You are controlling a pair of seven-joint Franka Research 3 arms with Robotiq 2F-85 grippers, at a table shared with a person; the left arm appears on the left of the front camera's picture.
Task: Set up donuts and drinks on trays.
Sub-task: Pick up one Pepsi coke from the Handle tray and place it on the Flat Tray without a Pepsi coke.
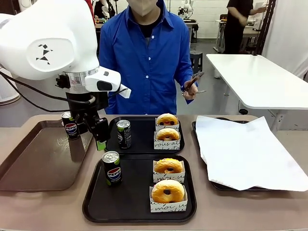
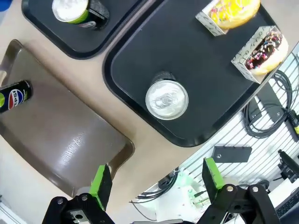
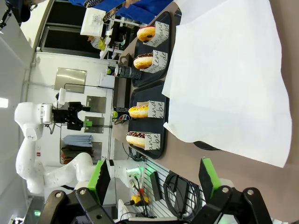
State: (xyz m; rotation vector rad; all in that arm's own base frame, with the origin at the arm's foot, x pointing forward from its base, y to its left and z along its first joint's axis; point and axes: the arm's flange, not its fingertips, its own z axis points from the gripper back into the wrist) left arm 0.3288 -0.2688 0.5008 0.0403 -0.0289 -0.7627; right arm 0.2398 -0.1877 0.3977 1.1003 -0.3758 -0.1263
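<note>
**A:** Cans first, then. We have one can (image 1: pixel 112 168) standing on the near black tray (image 1: pixel 130 202) at about nine o'clock, with two sleeved donuts (image 1: pixel 168 179) at three. The far black tray (image 1: pixel 142 144) mirrors it: a can (image 1: pixel 124 134) at nine, two donuts (image 1: pixel 167 126) at three.

**B:** And our left gripper (image 1: pixel 98 130) hangs above the seam between the brown tray (image 1: pixel 29 168) and the near black tray, fingers spread, nothing between the green pads (image 2: pixel 101 181).

**A:** In the wrist view the near can's silver top (image 2: pixel 167 99) sits up ahead of those fingers. One spare can (image 1: pixel 70 125) stands on the brown tray, at twelve o'clock on it.

**B:** Both trays look served, so we judge the step is to back off cleanly. We'd lift straight before swinging.

**A:** Right gripper (image 3: pixel 154 179)?

**B:** Wide apart too, empty, looking along the table edge at the white paper (image 3: pixel 224 70).

**A:** That paper covers a tray at three o'clock. The table (image 1: pixel 48 207) is tan and smooth.

**B:** A person in a blue shirt (image 1: pixel 147 57) stands at twelve, holding tongs (image 1: pixel 193 79). White tables behind, workshop floor.
</note>
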